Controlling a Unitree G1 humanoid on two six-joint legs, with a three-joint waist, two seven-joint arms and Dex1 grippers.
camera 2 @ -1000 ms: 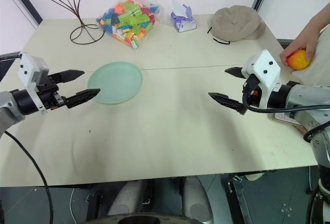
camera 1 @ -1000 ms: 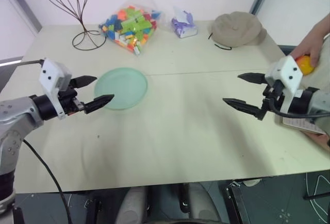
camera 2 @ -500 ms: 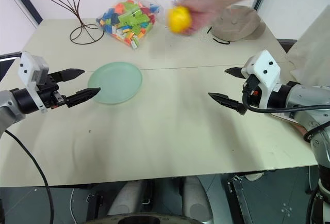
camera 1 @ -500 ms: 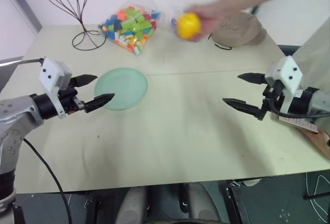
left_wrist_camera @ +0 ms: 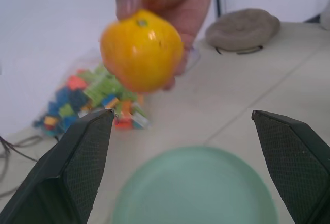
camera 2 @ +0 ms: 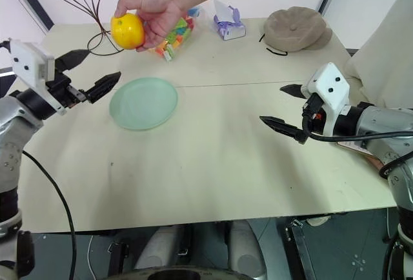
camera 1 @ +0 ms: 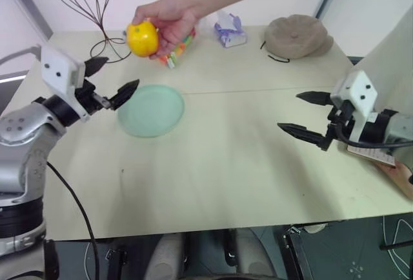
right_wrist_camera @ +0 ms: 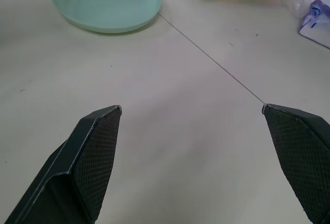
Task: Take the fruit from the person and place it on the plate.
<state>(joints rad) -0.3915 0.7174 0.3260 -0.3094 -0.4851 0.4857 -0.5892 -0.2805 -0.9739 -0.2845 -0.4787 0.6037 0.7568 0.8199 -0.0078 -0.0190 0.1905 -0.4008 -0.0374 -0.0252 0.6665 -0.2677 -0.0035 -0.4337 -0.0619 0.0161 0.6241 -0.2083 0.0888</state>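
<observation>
Over the last second the person's hand (camera 1: pixel 169 23) has carried the fruit (camera 1: pixel 142 38) from the far right edge, across the back of the tabletop (camera 1: pixel 219 151), to the left side, and your left end effector (camera 1: pixel 111 80) has lifted and turned up toward it. The fruit now hangs in the air just beyond the left end effector and behind the plate (camera 1: pixel 151 110), pinched in the person's fingers. In the left wrist view it sits between the 2 wide-open fingers but clearly farther off, so you hold nothing yet; the handover looks ready, and you likely need to reach forward and up before closing. Your right end effector (camera 2: pixel 287 108) has stayed put over the right side of the tabletop, fingers spread wide and empty.

The hand covers the back of the fruit, and also much of the bag of blocks (camera 2: pixel 173 33) behind it. The person's arm is cut off by the top of the head views.
</observation>
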